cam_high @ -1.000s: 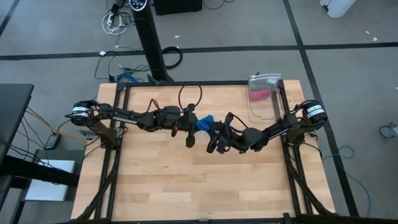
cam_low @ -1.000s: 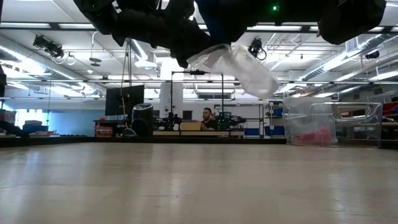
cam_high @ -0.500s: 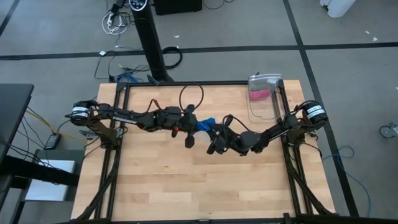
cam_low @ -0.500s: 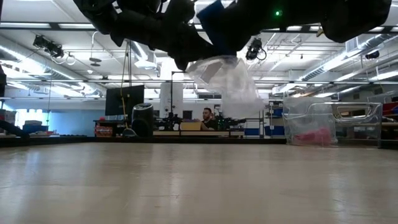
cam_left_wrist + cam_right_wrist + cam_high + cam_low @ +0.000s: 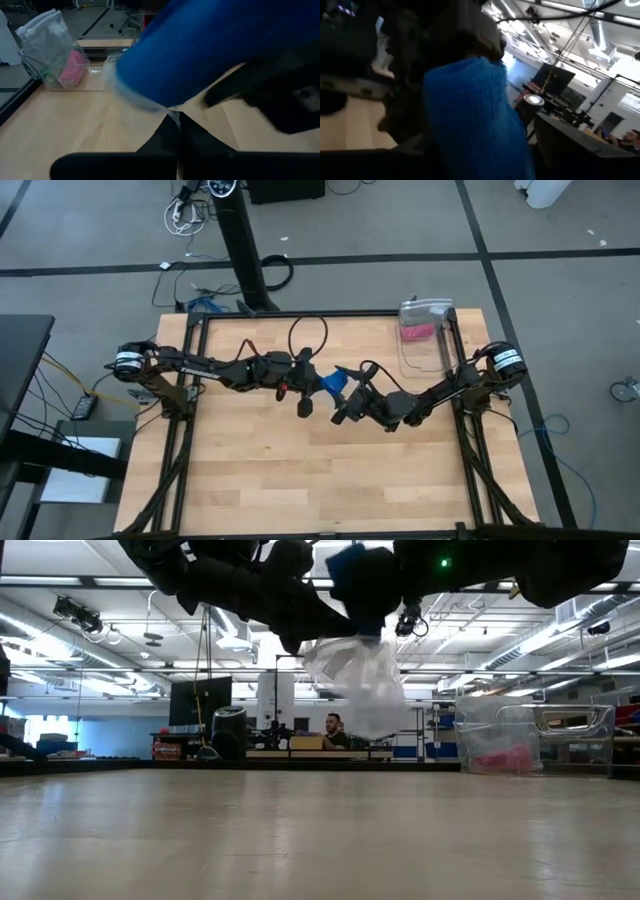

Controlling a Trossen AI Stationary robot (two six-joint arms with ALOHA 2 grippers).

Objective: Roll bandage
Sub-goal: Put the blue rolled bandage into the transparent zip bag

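The light wooden tabletop (image 5: 270, 470), edged by a black frame (image 5: 300, 316), carries 1 clear plastic bin (image 5: 424, 340). The bin sits at the frame's far right corner and holds something pink (image 5: 417, 331).

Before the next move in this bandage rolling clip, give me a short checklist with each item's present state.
1. Left claw shut on the clear film: ok, blue fabric sits right at its fingers.
2. Right claw open beside the bandage: ok.
3. Bandage off the table: ok, the low view shows it held high, with a clear film hanging under it.
4. Bandage fully rolled: cannot tell.
5. Clear bin apart from both arms: ok.
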